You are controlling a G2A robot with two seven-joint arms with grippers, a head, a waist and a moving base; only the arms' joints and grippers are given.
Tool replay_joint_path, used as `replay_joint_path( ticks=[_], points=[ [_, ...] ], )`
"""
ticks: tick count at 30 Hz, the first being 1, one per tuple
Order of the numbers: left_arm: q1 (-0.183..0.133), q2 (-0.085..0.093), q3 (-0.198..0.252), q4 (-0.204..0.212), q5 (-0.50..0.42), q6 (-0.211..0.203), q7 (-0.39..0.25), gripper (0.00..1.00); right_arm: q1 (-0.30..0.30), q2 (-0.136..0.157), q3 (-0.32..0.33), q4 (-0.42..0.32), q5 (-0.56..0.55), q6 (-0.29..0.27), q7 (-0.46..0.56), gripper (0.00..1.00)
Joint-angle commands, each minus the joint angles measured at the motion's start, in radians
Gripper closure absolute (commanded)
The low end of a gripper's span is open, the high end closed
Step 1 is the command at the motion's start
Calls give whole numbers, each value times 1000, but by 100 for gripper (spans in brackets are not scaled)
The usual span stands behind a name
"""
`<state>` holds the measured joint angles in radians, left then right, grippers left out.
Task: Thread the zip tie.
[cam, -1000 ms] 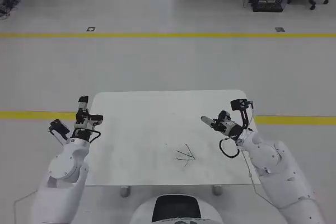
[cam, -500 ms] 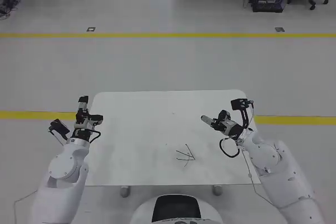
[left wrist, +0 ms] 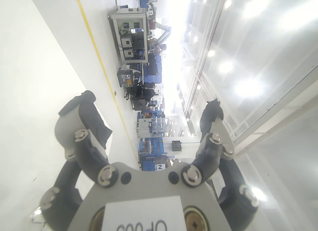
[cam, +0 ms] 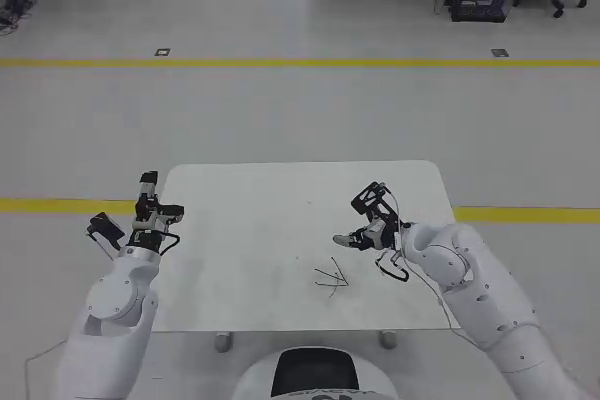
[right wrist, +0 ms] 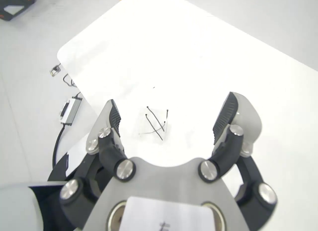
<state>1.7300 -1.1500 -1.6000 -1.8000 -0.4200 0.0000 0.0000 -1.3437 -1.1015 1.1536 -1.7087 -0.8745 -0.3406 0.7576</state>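
Note:
Several thin black zip ties (cam: 331,275) lie crossed in a small pile on the white table (cam: 260,200), near its front edge and right of centre. My right gripper (cam: 352,218) hangs open above the table, just behind and to the right of the pile. In the right wrist view the zip ties (right wrist: 156,122) show between and beyond its spread fingers, with the right gripper (right wrist: 172,100) holding nothing. My left gripper (cam: 125,205) stands open and empty at the table's left edge. In its own wrist view the left gripper (left wrist: 149,99) faces out into the room.
A yellow line (cam: 300,63) runs across the floor behind the table. On the floor beside the table's edge lie a power adapter (right wrist: 69,110) and its cable. Bare tabletop (right wrist: 174,43) stretches behind and to the left of the pile.
My right arm has swung in from the table's right edge to a spot over the table near the zip ties, with its wrist turned downward. The left arm has kept still.

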Motion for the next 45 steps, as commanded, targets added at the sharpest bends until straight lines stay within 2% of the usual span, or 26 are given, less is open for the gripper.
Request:
replay_joint_path(
  ticks=[1, 12, 14, 17, 26, 41, 45],
  points=[
    [0, 0, 0, 0, 0, 0, 0, 0, -1, 0, 3, 0, 1, 1, -1, 0],
    [0, 0, 0, 0, 0, 0, 0, 0, 1, 1, -7, -4, -16, 1, 13, 0],
    [0, 0, 0, 0, 0, 0, 0, 0, 27, 2, -55, -12, -64, 1, 72, 0],
    [0, 0, 0, 0, 0, 0, 0, 0, 80, 2, -115, 7, -77, 1, 137, 0],
    [0, 0, 0, 0, 0, 0, 0, 0, 236, -14, -322, 138, -48, 1, 244, 0],
    [0, 0, 0, 0, 0, 0, 0, 0, 236, -14, -322, 138, -48, 1, 244, 0],
    [0, 0, 0, 0, 0, 0, 0, 0, 240, -26, -366, 186, -65, 1, 217, 0]
  ],
)
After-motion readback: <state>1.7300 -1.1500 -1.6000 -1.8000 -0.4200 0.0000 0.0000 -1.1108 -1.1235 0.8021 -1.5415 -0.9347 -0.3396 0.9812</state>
